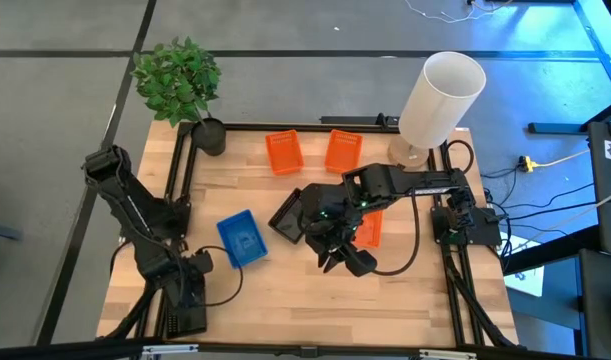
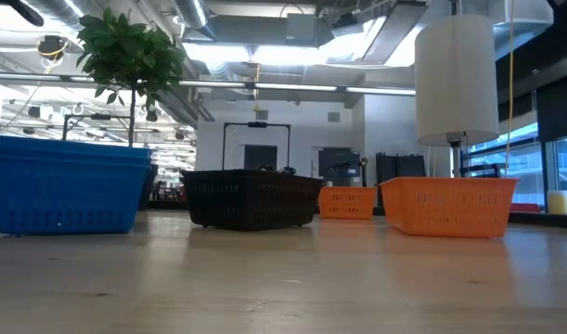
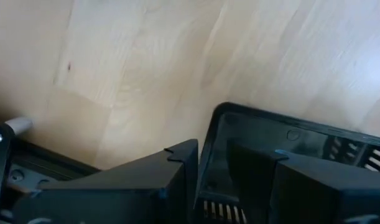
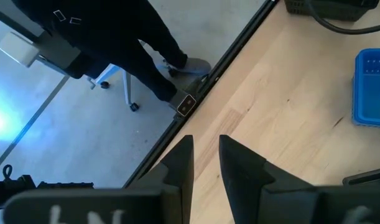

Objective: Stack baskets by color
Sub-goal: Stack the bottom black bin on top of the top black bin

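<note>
High view shows the right gripper (image 1: pixel 342 258) hanging over the desk (image 1: pixel 285 300) beside the black baskets (image 1: pixel 295 215), its arm covering most of one orange basket (image 1: pixel 371 228); its fingers (image 4: pixel 180 163) stand a little apart, grasping nothing. Two more orange baskets (image 1: pixel 283 152) sit near the far edge, the blue stack (image 1: pixel 241 239) mid-left. Parked at the near-left corner, the left gripper (image 1: pixel 190 290) has fingers a little apart.
</note>
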Available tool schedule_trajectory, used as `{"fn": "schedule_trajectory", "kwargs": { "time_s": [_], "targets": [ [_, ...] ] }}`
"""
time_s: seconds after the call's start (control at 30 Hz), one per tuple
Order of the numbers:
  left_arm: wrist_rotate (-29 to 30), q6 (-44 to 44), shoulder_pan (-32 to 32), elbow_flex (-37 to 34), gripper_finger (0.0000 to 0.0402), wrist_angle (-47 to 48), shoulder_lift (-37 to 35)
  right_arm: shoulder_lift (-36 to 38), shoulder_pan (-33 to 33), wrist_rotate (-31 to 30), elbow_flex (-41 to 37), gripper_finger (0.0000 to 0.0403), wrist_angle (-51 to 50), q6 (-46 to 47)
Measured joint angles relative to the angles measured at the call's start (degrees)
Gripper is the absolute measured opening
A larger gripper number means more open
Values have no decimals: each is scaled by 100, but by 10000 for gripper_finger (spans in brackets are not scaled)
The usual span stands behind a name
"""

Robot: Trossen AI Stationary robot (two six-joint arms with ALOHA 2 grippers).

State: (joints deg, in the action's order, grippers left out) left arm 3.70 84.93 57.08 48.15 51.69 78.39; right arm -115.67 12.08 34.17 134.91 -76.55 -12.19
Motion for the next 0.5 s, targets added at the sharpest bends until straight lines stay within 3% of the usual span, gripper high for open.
{"fn": "schedule_trajectory", "kwargs": {
  "time_s": [0.3, 0.5],
  "targets": [
    [17, -299, 0, -10, 76, 4, 0, -1, -1, -2, 0, 76, 0, 11],
    [-64, -257, 0, -462, 76, -408, 0, -1, 0, -2, 0, 76, 0, 11]
  ]
}}
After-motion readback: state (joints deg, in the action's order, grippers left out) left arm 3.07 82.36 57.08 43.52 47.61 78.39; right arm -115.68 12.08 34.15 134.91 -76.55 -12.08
